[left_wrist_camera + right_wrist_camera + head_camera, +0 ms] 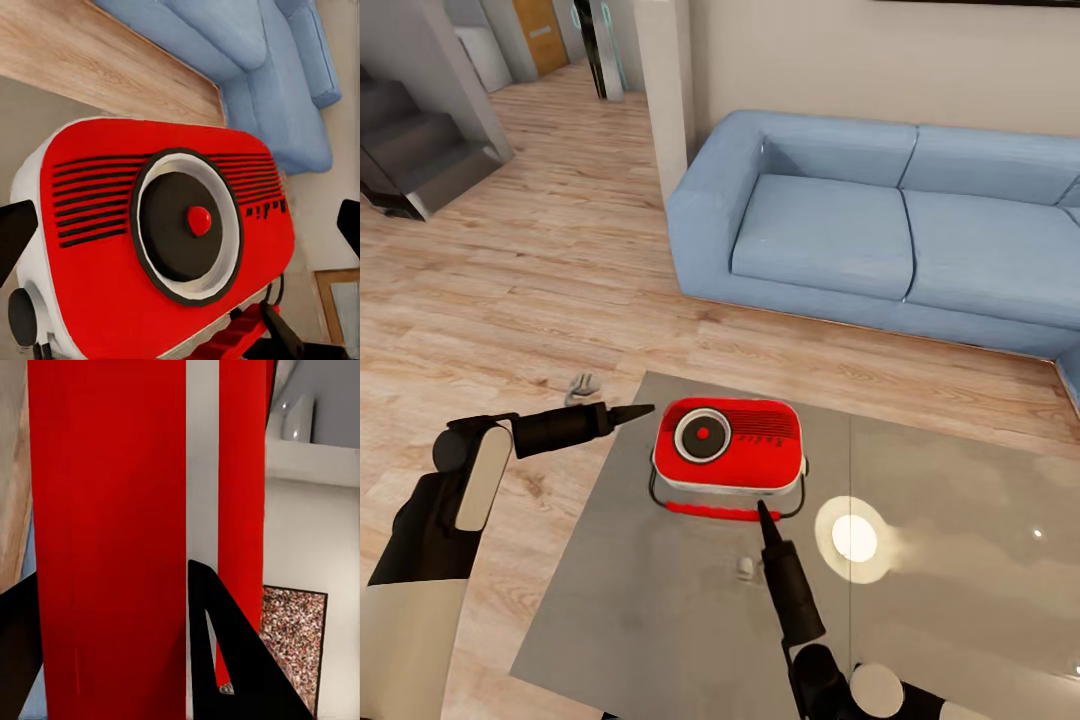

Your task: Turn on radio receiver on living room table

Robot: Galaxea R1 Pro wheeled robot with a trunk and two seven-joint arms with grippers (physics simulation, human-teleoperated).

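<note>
1. the radio receiver is held up by your right end effector above the far left corner of the glossy grey surface, dial towards your head, in front of the blue sofa.
2. your right end effector has its tip at the radio's red handle; can't tell its gap.
3. your left end effector sits just left of the radio, fingers spread wide in the wrist view.

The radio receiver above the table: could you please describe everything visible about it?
The radio receiver is a small, glossy red rounded box held above the grey table by the right claw, its face towards the head: round black speaker ringed white, red centre button, black grille slats. It has white ends and a dark wire handle with a red grip. The right claw tip meets that grip.
</note>
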